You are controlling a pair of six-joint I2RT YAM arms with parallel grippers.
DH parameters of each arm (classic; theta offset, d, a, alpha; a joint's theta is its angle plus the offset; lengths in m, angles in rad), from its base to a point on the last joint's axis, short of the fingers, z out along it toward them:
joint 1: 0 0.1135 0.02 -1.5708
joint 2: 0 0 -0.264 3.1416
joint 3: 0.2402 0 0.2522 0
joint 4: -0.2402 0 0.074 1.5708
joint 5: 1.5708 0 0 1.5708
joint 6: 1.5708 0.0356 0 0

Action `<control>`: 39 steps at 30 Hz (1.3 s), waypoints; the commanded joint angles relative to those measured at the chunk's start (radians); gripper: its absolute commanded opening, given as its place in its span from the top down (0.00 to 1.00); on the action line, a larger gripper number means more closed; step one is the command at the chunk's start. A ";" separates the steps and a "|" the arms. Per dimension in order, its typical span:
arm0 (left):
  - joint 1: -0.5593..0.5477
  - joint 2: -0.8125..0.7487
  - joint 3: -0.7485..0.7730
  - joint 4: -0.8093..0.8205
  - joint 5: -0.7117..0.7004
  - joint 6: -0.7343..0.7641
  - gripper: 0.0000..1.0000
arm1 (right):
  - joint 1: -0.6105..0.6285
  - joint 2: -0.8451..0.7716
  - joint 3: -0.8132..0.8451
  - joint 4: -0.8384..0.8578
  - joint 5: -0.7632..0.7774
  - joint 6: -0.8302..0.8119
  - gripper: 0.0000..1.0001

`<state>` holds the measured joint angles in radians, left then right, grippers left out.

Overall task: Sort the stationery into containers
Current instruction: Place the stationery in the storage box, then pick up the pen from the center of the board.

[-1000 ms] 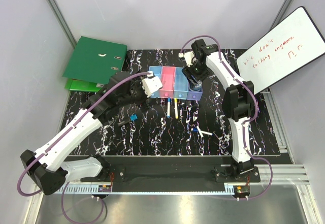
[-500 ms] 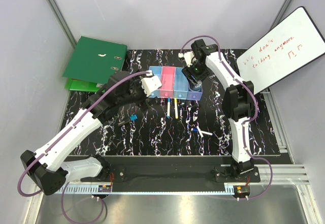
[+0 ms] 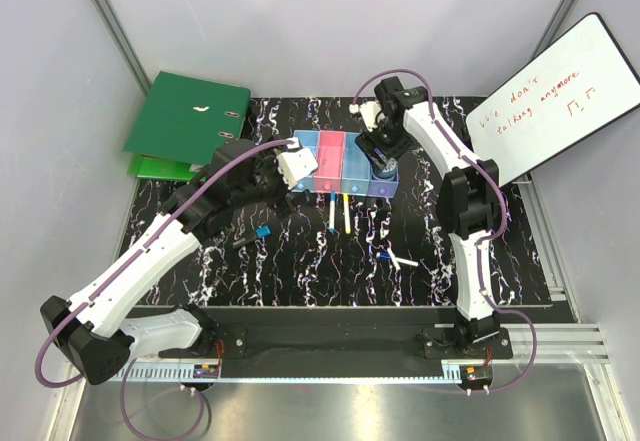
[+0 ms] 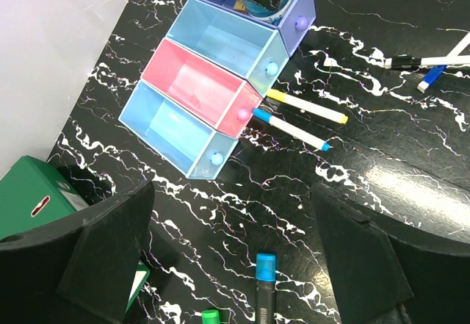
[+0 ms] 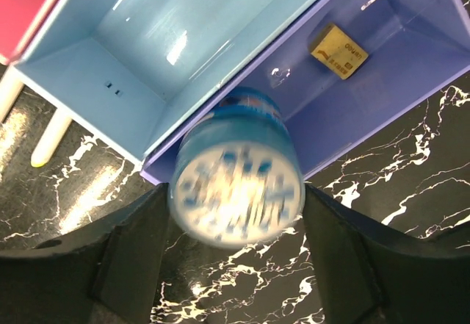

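Right gripper (image 5: 235, 200): fingers flank the blue-white disc (image 5: 236, 166); the disc is blurred, so I cannot tell whether they grip it.
Disc position: over the violet bin (image 5: 400, 41), at its front rim beside the light blue bin (image 5: 183, 37).
Risk: clipping that rim could send it rolling onto the table (image 4: 382, 177).
Left gripper (image 4: 231, 206): wide open, empty.
Room: open table right of the bins.

Lab enclosure: aluminium-framed panels (image 3: 330, 21), whiteboard (image 3: 550, 96)

Top: looks down from behind on the whole table (image 3: 300, 261). Left wrist: slants down at the containers (image 4: 213, 81) from well off. Right wrist: close above the same bins.
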<state>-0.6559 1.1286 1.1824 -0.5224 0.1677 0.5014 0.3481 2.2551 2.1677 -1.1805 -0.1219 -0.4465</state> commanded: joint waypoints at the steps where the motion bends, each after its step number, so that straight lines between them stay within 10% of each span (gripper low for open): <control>1: 0.007 -0.003 0.022 0.048 0.004 0.011 0.06 | 0.017 -0.005 0.061 0.001 -0.015 -0.009 0.19; 18: 0.018 0.000 0.019 -0.025 -0.022 0.029 0.05 | 0.020 -0.184 0.054 -0.002 -0.027 -0.042 0.18; 26: 0.024 0.010 -0.032 -0.102 -0.165 0.025 0.01 | 0.086 -0.575 -0.484 -0.097 -0.035 -0.308 0.19; 39: 0.024 -0.029 0.036 -0.140 -0.252 0.011 0.01 | 0.101 -0.736 -0.977 0.254 -0.090 0.080 0.26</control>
<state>-0.6357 1.1343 1.1538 -0.6662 -0.0311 0.5159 0.4511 1.5455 1.2404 -1.1004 -0.2043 -0.4854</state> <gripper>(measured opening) 0.987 0.739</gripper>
